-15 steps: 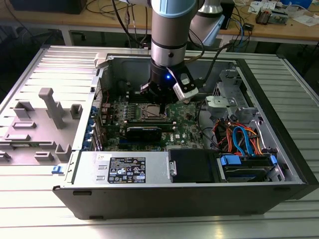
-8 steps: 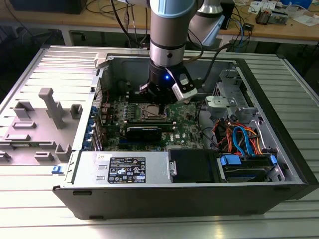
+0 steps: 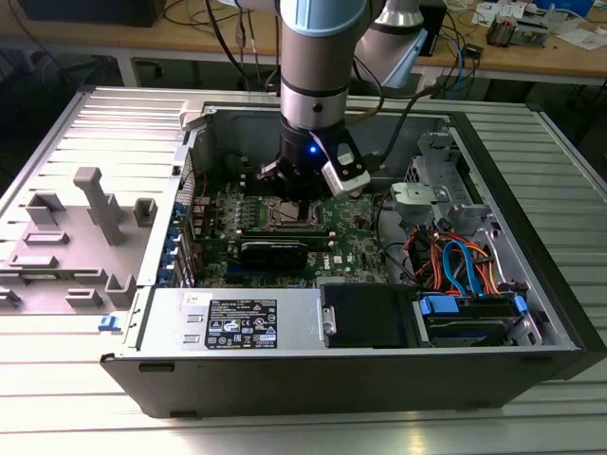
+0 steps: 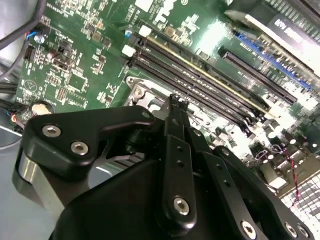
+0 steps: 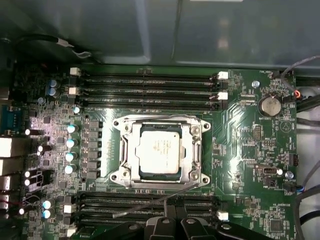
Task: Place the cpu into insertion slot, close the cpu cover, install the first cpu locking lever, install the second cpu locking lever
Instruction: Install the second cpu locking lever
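Observation:
In the first wrist view the cpu lies flat in the insertion slot, silver top up. The cpu cover is down around it as a metal frame. One thin wire locking lever sticks out at a slant from the socket's corner, over the memory slots. Another lever lies along the socket's opposite edge. My gripper is shut, its tips right at the slanted lever; I cannot tell whether they touch it. In the second wrist view the gripper points at the socket's corner. In the exterior view the gripper hangs just above the socket.
Long black memory slots flank the socket on two sides. A coin cell sits nearby. The open case holds a black card, a power supply and a drive cage with orange and blue cables. Grey plastic parts stand at the exterior view's left.

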Controlling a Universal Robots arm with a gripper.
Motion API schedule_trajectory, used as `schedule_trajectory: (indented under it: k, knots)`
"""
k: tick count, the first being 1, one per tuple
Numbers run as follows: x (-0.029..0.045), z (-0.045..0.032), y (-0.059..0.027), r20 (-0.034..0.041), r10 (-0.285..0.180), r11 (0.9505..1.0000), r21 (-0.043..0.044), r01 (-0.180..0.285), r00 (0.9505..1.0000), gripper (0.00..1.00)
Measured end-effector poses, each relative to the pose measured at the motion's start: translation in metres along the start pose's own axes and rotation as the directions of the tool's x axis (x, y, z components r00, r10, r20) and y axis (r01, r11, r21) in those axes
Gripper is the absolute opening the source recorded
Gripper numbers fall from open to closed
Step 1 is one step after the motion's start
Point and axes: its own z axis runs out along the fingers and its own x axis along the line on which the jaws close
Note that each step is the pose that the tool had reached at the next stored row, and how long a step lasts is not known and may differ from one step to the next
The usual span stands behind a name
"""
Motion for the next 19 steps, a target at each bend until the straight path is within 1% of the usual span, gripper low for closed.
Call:
schedule_trajectory:
  k: [2,4,8,9,12,19]
  knots:
    - [0.001,0.0,-0.0025,-0.0034,0.0,1.0,0.0,0.0,1.0,0.11]
    - [0.0048,0.0004,-0.0028,-0.0077,-0.001,1.0,-0.0011,0.001,1.0,0.11]
    - [0.0119,0.0004,-0.0026,-0.0185,-0.006,1.0,-0.003,0.006,0.9998,0.11]
    - [0.0137,0.0003,-0.0025,-0.0227,-0.01,0.9999,-0.003,0.01,0.9997,0.11]
    - [0.017,0.0008,-0.0025,-0.0312,-0.023,0.9997,-0.0035,0.023,0.9993,0.11]
    - [0.0275,0.0067,-0.0021,-0.0331,-0.056,0.9984,-0.009,0.056,0.9979,0.11]
